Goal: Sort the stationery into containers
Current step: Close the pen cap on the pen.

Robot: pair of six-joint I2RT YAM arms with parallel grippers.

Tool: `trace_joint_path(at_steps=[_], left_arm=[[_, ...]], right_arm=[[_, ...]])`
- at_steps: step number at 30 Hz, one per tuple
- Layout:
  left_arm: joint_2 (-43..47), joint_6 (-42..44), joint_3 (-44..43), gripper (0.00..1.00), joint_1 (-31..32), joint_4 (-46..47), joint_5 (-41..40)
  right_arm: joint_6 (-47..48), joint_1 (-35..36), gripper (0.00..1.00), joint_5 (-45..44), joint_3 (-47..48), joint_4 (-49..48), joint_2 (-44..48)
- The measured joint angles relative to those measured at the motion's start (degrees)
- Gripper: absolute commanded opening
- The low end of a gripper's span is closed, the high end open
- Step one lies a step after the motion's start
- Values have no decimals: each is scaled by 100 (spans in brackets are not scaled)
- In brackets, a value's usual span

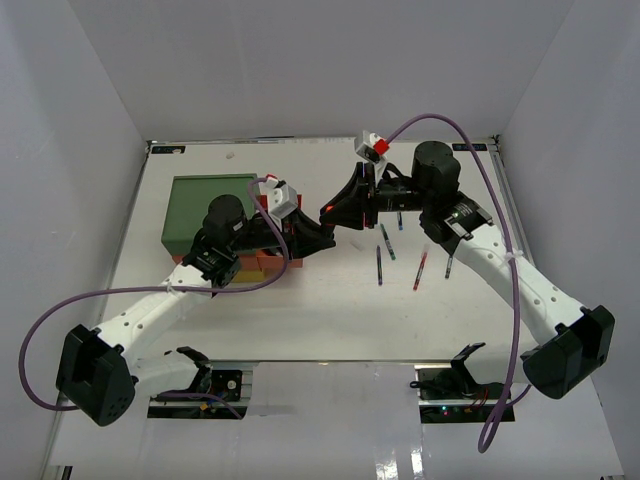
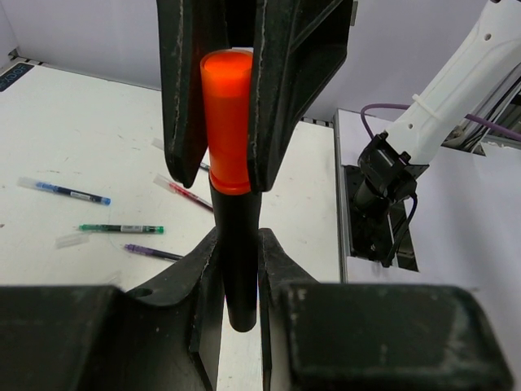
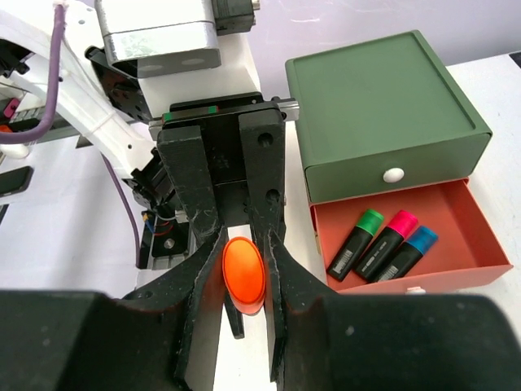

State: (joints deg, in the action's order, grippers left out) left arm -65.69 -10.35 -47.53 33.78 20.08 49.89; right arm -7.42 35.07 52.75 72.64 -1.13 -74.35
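An orange-capped highlighter (image 2: pixel 228 122) hangs in the air between my two grippers, which meet over the table's middle. My left gripper (image 2: pixel 240 281) is shut on its black body (image 2: pixel 238 244). My right gripper (image 3: pixel 244 281) is shut on the orange cap (image 3: pixel 243 273). From above, the left gripper (image 1: pixel 318 232) and right gripper (image 1: pixel 338 207) stand tip to tip just right of the containers (image 1: pixel 210 205). The green tier (image 3: pixel 374 90) is closed. The red-orange drawer (image 3: pixel 480 236) stands pulled out, with green-capped (image 3: pixel 358 239), pink-capped (image 3: pixel 387 240) and blue-capped (image 3: pixel 409 251) highlighters lying in it.
Several thin pens lie loose on the white table right of the grippers, among them a blue one (image 1: pixel 380 265), a red one (image 1: pixel 420 270) and a green one (image 2: pixel 122 229). White walls close in the table on three sides.
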Motion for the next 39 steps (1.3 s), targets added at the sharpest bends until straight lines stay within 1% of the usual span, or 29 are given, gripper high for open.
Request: trace_joint_path(at_steps=[6, 16, 25, 35, 39], left_arm=[[-44, 175, -168, 0, -2, -341, -46], [-111, 190, -229, 0, -31, -509, -2], [-317, 153, -463, 0, -31, -667, 175], [-356, 658, -863, 0, -26, -1600, -17], [-356, 817, -879, 0, -7, -1764, -120]], right_arm=[[144, 33, 8, -251, 195, 435, -26], [188, 37, 8, -271, 192, 474, -94], [214, 35, 8, -291, 192, 433, -127], [422, 37, 8, -566, 195, 667, -81], [494, 66, 8, -699, 201, 835, -66]])
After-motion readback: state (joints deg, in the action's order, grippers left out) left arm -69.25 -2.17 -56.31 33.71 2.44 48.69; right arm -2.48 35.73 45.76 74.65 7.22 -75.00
